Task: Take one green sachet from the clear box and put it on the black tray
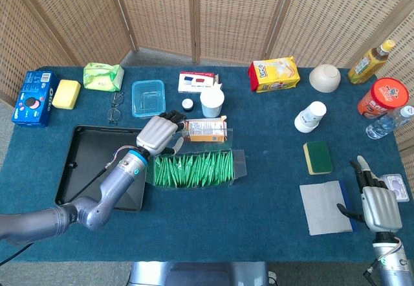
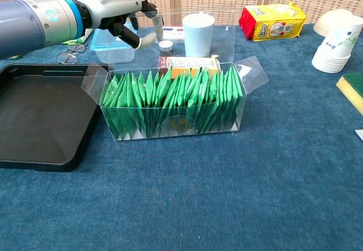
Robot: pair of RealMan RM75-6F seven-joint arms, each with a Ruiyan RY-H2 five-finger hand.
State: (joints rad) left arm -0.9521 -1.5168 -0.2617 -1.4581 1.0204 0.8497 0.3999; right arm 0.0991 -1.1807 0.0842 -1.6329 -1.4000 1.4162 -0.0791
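The clear box [image 1: 194,169] [image 2: 173,106] stands mid-table, packed with several upright green sachets [image 2: 170,95]. Its clear lid [image 2: 193,44] stands raised at the back, side flaps spread. My left hand [image 1: 158,136] [image 2: 122,15] is at the lid's upper left corner, fingers and thumb curled around its edge. The black tray [image 1: 90,156] [image 2: 34,114] lies just left of the box with nothing on it. Held above the table's near right corner, my right hand [image 1: 378,208] has its fingers stretched out and holds nothing; the chest view does not show it.
Right behind the box lie an orange carton [image 1: 206,129] and a white cup [image 1: 211,102]. A blue-tinted container [image 1: 148,98] and glasses [image 1: 115,107] sit behind the tray. A green sponge [image 1: 317,157] and grey cloth [image 1: 323,207] lie to the right.
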